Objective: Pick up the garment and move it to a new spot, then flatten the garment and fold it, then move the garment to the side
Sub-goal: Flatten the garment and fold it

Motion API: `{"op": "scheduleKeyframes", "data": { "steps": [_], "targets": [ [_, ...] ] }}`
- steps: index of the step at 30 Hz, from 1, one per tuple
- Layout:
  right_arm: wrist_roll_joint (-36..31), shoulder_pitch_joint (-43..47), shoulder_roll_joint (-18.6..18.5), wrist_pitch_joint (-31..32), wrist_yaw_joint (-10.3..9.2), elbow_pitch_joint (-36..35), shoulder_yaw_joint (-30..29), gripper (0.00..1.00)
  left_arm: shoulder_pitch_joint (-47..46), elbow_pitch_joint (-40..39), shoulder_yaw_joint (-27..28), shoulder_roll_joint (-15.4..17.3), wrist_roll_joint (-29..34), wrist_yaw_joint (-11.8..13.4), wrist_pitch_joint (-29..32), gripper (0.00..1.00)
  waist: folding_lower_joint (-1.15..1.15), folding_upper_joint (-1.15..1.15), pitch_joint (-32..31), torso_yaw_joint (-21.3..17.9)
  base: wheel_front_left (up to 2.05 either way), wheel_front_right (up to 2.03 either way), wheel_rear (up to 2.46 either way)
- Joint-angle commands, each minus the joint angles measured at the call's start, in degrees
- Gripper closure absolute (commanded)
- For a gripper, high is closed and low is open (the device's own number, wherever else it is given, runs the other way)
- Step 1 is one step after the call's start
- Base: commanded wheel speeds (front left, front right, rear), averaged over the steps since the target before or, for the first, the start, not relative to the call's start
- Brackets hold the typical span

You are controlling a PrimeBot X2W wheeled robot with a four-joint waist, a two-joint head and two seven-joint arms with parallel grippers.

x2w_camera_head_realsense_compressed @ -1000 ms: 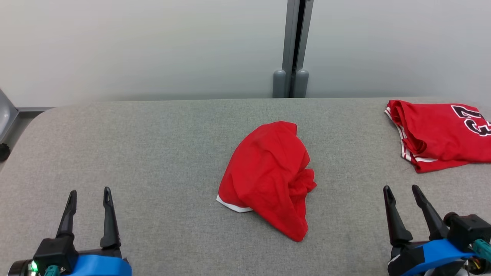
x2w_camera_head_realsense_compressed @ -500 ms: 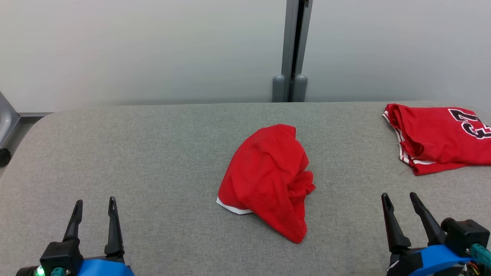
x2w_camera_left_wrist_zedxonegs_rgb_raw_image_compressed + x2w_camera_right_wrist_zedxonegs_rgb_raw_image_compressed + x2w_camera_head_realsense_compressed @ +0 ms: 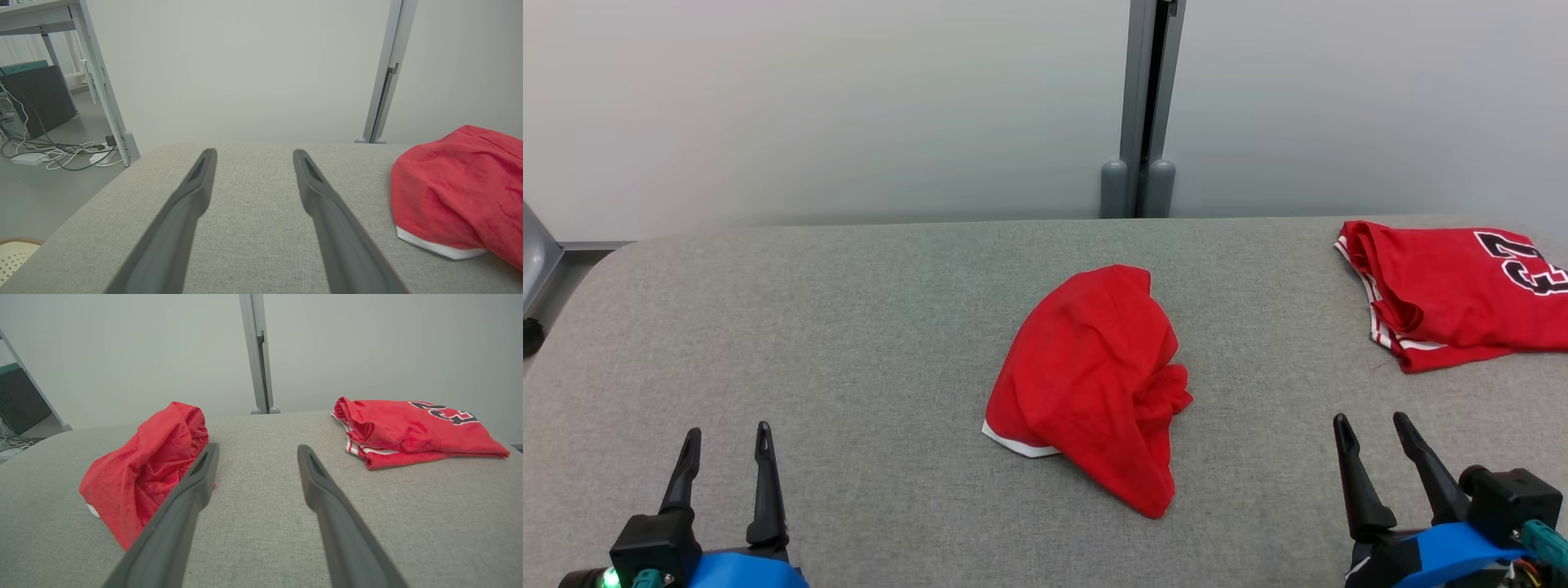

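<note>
1. This looks like a lab or test room, not a home: plain pale wall panels (image 3: 849,106) meet at a grey metal post (image 3: 1145,98).
2. A wide counter (image 3: 833,327) is covered in grey cloth.
3. The left wrist view shows a metal-legged desk (image 3: 88,61) and loose cables (image 3: 53,151) on a bare grey floor (image 3: 41,196).

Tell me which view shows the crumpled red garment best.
Head view: the crumpled garment lies whole and unblocked on the table. Left wrist view cuts it off at the frame edge; right wrist view has a jaw crossing part of it.
</note>
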Motion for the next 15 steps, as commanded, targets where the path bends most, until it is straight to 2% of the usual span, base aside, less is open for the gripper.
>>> {"op": "scheduleKeyframes", "data": {
  "steps": [1,8,15],
  "targets": [
    [-0.19,0.31,-0.02,0.04,0.03,0.16,-0.04,0.00,0.26,0.00,0.13,0.36,-0.29,0.20,-0.03,0.00,0.00,0.00,0.03,0.00,0.00,0.00,0.00],
    [-1.18,-3.69,-0.02,0.11,0.03,0.46,1.08,0.00,-0.54,0.01,0.08,0.68,-0.56,0.42,0.06,0.00,0.00,0.00,0.45,0.06,0.00,0.00,0.00],
    [-4.55,-15.37,-0.05,2.00,0.02,3.06,6.28,0.00,-2.71,-0.08,-1.10,0.18,-0.12,0.01,0.18,0.00,0.00,0.00,2.46,1.40,0.00,0.00,0.00]
  ]
}}
